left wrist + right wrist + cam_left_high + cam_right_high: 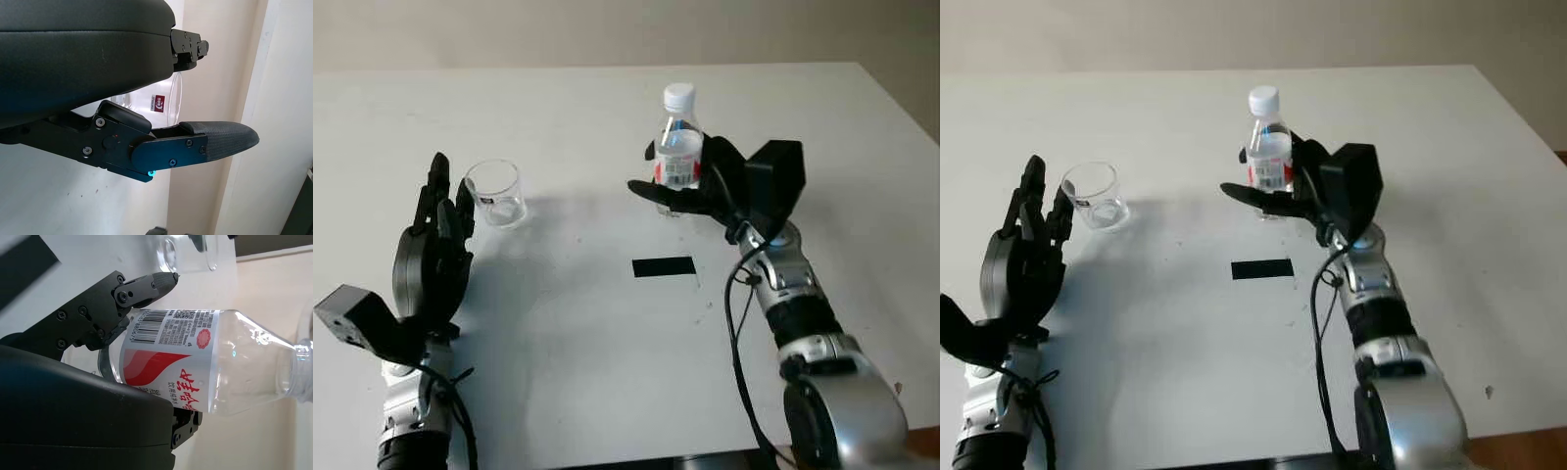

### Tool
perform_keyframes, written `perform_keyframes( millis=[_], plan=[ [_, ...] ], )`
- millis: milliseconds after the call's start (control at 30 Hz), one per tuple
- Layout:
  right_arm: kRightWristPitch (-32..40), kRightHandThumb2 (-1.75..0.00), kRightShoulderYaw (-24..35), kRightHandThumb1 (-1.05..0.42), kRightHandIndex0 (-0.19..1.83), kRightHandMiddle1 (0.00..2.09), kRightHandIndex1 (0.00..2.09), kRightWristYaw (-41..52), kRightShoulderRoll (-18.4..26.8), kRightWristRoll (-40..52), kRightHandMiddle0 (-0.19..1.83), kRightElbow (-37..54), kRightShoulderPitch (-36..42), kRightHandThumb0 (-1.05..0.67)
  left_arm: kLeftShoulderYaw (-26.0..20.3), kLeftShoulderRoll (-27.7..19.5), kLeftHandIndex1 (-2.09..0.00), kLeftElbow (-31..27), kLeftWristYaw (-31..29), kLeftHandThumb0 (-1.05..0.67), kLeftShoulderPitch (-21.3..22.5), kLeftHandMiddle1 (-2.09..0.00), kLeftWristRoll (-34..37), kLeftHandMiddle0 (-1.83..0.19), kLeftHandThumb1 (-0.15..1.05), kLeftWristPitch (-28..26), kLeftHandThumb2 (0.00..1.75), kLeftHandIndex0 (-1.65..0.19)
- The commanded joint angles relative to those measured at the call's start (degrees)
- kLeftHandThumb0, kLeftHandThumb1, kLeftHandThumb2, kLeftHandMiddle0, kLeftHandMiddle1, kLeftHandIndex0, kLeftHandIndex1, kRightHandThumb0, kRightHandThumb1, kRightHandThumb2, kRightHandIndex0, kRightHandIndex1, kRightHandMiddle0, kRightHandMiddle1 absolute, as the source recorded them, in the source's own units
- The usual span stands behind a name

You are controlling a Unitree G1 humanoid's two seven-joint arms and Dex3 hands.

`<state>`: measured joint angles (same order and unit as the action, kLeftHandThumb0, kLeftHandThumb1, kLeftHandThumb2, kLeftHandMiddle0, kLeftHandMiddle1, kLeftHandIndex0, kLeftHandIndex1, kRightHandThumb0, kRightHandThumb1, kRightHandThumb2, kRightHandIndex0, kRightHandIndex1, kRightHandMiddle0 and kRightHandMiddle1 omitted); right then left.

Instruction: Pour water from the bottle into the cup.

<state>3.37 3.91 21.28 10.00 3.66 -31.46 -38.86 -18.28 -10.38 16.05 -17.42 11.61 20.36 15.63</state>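
A clear water bottle (678,147) with a white cap and a red-and-white label is held upright above the white table (607,372), right of centre. My right hand (656,186) is wrapped around its lower half, with fingers curled across the label and the bottle (205,362) pressed against the palm. A short, empty clear cup (495,193) stands at the left. My left hand (448,191) is open and sits upright just left of the cup, not touching it. The cup (164,100) shows between that hand's palm and thumb in the left wrist view.
A small black rectangle (663,266) lies flat on the table in front of the bottle, nearer to me. The table's right edge (901,108) runs well to the right of the right arm. A black cable (736,323) loops along the right forearm.
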Motion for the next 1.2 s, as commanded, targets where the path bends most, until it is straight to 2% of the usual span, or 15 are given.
perform_keyframes(
  millis=[0,67,167,267,367,467,600,700,1033,1167],
  plan=[
    [3.24,-0.34,-0.34,-1.05,1.19,2.09,2.09,0.42,0.68,1.07,0.29,6.07,2.40,-0.13,0.23,0.39,0.00,-0.38,-0.08,-0.87,-1.46,0.00,-0.04,-0.01,1.05,-0.06,0.56,0.02],
    [5.41,-0.34,-0.77,-1.05,1.14,2.09,2.09,0.37,0.56,1.29,0.13,9.52,4.31,-0.14,0.24,0.53,0.00,-0.29,-0.39,-0.87,-1.51,0.00,0.24,0.01,1.05,0.10,0.55,0.03],
    [8.36,-0.35,-0.67,-1.05,1.17,2.09,2.09,0.10,-0.22,2.65,-0.11,12.96,6.35,-0.13,0.26,0.63,0.00,0.01,-0.56,-0.87,-1.49,0.00,0.26,0.01,1.05,0.30,0.54,0.03],
    [11.53,-0.37,-0.35,-1.05,1.13,2.09,2.09,-0.04,-1.16,4.76,-0.18,15.34,7.76,-0.13,0.23,0.62,0.00,0.12,-0.68,-0.87,-1.39,0.00,0.29,0.00,1.05,0.27,0.54,0.02],
    [13.88,-0.38,-0.34,-1.05,0.63,2.09,2.09,-0.49,-2.35,6.73,-0.19,16.68,8.87,-0.13,0.24,0.67,0.00,-0.26,-0.65,-0.87,-1.49,0.00,0.43,0.02,1.05,-0.14,0.54,0.04],
    [14.54,-0.39,-0.87,-1.05,0.54,2.09,2.09,-0.88,-3.25,7.44,-0.19,17.63,10.00,-0.14,0.15,0.80,0.00,-0.26,-0.55,-0.87,-1.48,0.00,0.52,0.02,1.05,-0.07,0.53,0.04],
    [15.15,-0.42,-1.11,-1.05,0.69,2.09,2.09,-1.67,-4.16,7.86,-0.19,17.21,10.46,-0.14,0.18,0.75,0.00,-0.54,-0.36,-0.87,-1.61,0.00,0.34,0.02,1.05,-0.34,0.54,0.04],
    [15.00,-0.42,-1.55,-1.05,0.90,2.09,2.09,-2.11,-4.49,7.65,-0.19,16.61,10.66,-0.14,0.23,0.74,0.00,-1.16,-0.17,-0.87,-1.90,0.00,0.22,0.02,1.05,-0.71,0.54,0.04],
    [14.70,-0.40,-3.10,-1.05,1.05,2.09,2.09,-3.44,-4.63,6.51,-0.19,16.01,11.28,-0.14,0.12,0.68,0.00,-1.21,-0.37,-0.86,-2.02,0.00,0.28,0.02,1.05,-0.47,0.55,0.05],
    [11.15,-0.38,-4.53,-1.05,1.14,2.09,2.09,-4.00,-4.09,3.91,-0.19,15.10,11.87,-0.15,0.19,0.69,0.00,-1.44,0.01,-0.86,-2.08,0.00,0.08,0.03,1.05,-0.82,0.55,0.06]
  ],
)
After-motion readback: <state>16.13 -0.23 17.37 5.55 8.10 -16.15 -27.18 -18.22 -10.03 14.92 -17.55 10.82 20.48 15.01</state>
